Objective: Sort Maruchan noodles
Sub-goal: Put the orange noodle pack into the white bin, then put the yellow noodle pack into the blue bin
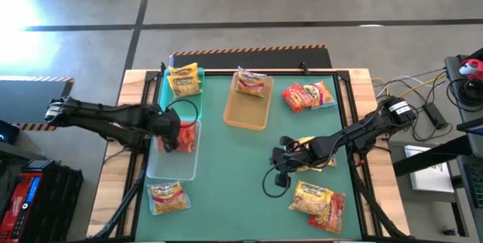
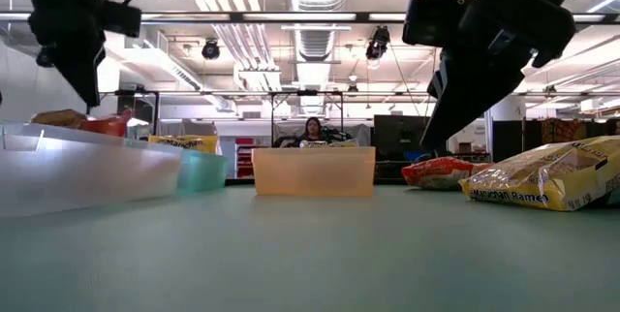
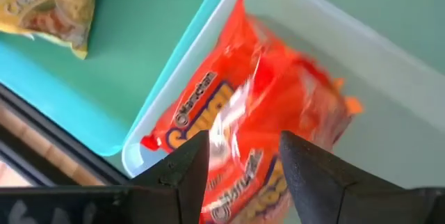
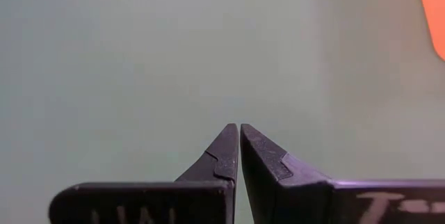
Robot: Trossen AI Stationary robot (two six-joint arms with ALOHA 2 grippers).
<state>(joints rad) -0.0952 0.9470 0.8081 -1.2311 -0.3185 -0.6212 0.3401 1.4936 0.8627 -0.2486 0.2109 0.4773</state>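
Observation:
Two red Maruchan noodle packets lie in the clear tray (image 1: 175,164) at the table's left, at the tray's far end. My left gripper (image 3: 243,144) hangs open just above them, fingers pointing down, touching nothing. Two yellow packets lie in the teal tray (image 1: 167,92), and another packet (image 1: 250,83) in the tan tray (image 1: 247,111). Loose packets lie on the mat: red ones (image 1: 308,96) far right, yellow and red ones (image 1: 318,201) near right, a yellow one (image 1: 167,196) near left. My right gripper (image 4: 239,128) is shut over bare mat.
Another yellow packet (image 1: 317,152) lies partly under my right arm. The three trays stand along the far and left sides of the green mat (image 1: 226,183), whose middle is mostly bare. A person (image 2: 312,130) sits far behind the table.

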